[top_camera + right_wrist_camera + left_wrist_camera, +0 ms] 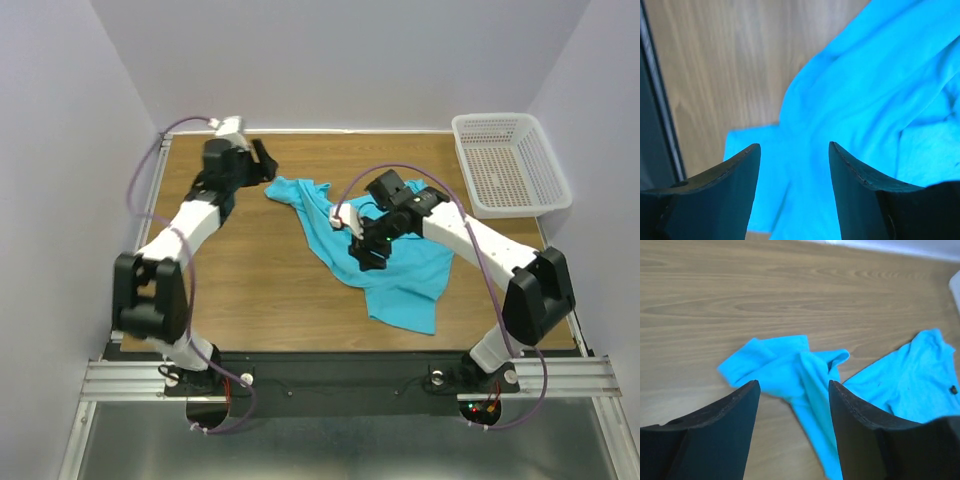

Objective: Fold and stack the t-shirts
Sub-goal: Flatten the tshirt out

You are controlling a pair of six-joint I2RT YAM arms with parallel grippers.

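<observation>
T-shirt: the turquoise t-shirt lies crumpled on the worktop, a sleeve just ahead of my left fingers and the body beneath my right fingers.
Left wrist only: dark chest mark.
Top only: white basket, well beyond my right fingers.
Fingers: both pairs spread apart, gripping nothing.
Arms: left stretched far forward; right bent, pointing down.

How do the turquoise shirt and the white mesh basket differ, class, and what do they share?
The shirt is turquoise cloth; the basket is white mesh plastic. The shirt lies crumpled mid-table; the basket stands upright at the far right corner. The right gripper hovers over the shirt, not the basket. Both rest on the wooden table.
</observation>
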